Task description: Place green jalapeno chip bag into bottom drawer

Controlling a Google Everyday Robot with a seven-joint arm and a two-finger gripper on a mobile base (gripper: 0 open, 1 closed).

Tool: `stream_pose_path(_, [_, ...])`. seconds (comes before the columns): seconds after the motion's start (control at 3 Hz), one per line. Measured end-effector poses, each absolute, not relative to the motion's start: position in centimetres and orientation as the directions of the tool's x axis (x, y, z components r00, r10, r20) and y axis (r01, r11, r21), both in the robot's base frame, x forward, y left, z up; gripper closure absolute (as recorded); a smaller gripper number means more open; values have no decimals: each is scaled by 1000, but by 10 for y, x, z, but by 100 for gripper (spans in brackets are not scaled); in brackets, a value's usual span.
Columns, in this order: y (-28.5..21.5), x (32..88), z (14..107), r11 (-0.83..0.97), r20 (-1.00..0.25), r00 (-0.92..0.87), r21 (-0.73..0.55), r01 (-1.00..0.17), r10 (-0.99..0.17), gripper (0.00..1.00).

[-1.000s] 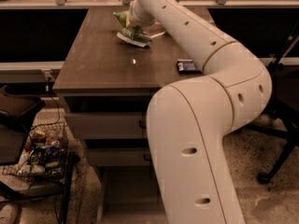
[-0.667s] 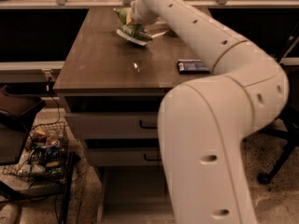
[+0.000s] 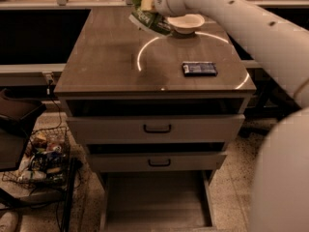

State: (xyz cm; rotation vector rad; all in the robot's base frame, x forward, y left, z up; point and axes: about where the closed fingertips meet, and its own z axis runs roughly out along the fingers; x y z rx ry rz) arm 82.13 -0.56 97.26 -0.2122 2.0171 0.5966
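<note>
The green jalapeno chip bag (image 3: 148, 19) is crumpled, green and white, at the back of the cabinet top, just left of a white bowl (image 3: 186, 22). My gripper (image 3: 146, 3) is at the bag's upper end and seems shut on it; the bag hangs tilted just above the top. The arm (image 3: 251, 28) reaches in from the right. The bottom drawer (image 3: 157, 204) is pulled open at the cabinet's foot, and its flat floor is bare.
A flat dark blue packet (image 3: 199, 68) lies front right on the cabinet top (image 3: 106, 57). Two dark-handled drawers (image 3: 157, 128) stand slightly ajar above the bottom one. A wire basket of clutter (image 3: 41, 156) sits on the floor at left.
The arm's elbow has swung right, uncovering the bowl and the drawers. The bag has risen slightly and shifted right with the gripper.
</note>
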Motion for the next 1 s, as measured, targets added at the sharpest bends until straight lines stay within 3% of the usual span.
stream_pose_path(0.67, [-63,738,1001,729,-880,-423,433,-530,215,100])
stream_pose_path(1.0, [-88,703,1009,675,-893,-391,430,-599,222,100])
